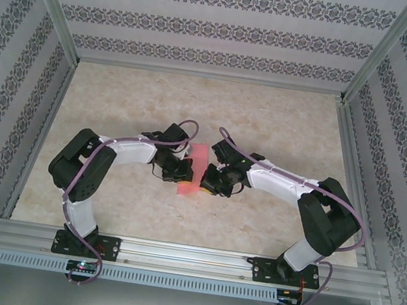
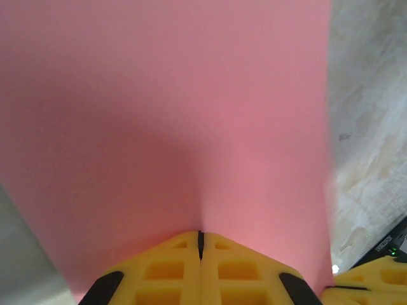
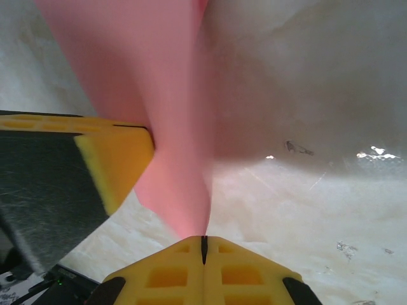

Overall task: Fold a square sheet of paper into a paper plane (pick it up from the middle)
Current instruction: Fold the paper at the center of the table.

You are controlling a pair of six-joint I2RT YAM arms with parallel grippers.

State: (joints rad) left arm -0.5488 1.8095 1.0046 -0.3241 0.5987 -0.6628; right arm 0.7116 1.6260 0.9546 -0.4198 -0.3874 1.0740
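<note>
So both the left jaws and the right jaws were clamped shut on the square sheet of paper (image 2: 165,114), holding it over the middle of the bench (image 1: 284,126)

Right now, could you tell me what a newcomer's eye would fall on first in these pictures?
The thin salmon-pink paper sheet stands out, held over the middle of the pale marbled table. The left arm's yellow fingers and the right arm's yellow fingers are each shut on it from opposite sides.
</note>
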